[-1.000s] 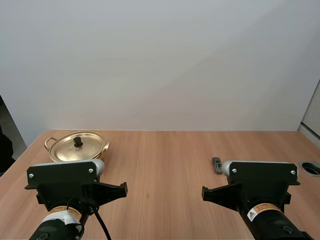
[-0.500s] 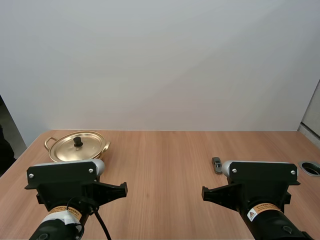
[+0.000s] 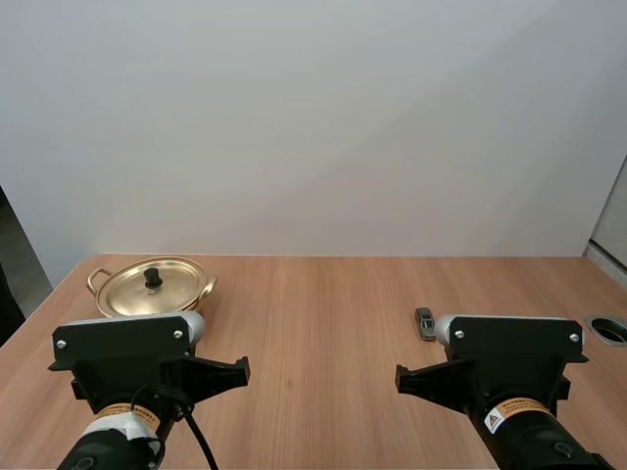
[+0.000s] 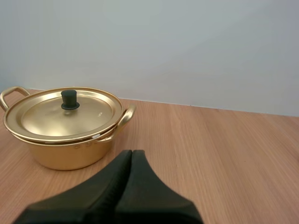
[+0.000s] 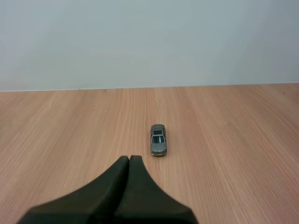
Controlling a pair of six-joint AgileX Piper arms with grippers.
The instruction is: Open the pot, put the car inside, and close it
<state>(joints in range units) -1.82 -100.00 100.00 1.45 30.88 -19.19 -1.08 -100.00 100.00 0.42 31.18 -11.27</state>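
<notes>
A gold pot (image 3: 152, 287) (image 4: 65, 126) stands at the table's far left, its lid (image 4: 63, 113) on, a black knob (image 4: 69, 99) in the lid's middle. My left gripper (image 4: 131, 154) is shut, its fingers together as one dark wedge, a short way in front of the pot and beside its near handle. A small grey toy car (image 3: 424, 322) (image 5: 158, 139) sits on the wood at the right. My right gripper (image 5: 129, 159) is shut too, just short of the car and slightly to one side of it.
Both arms' bases (image 3: 127, 377) (image 3: 509, 367) sit at the near edge of the wooden table (image 3: 313, 304). A round grommet hole (image 3: 609, 329) lies at the table's right edge. Bare wood stretches between pot and car.
</notes>
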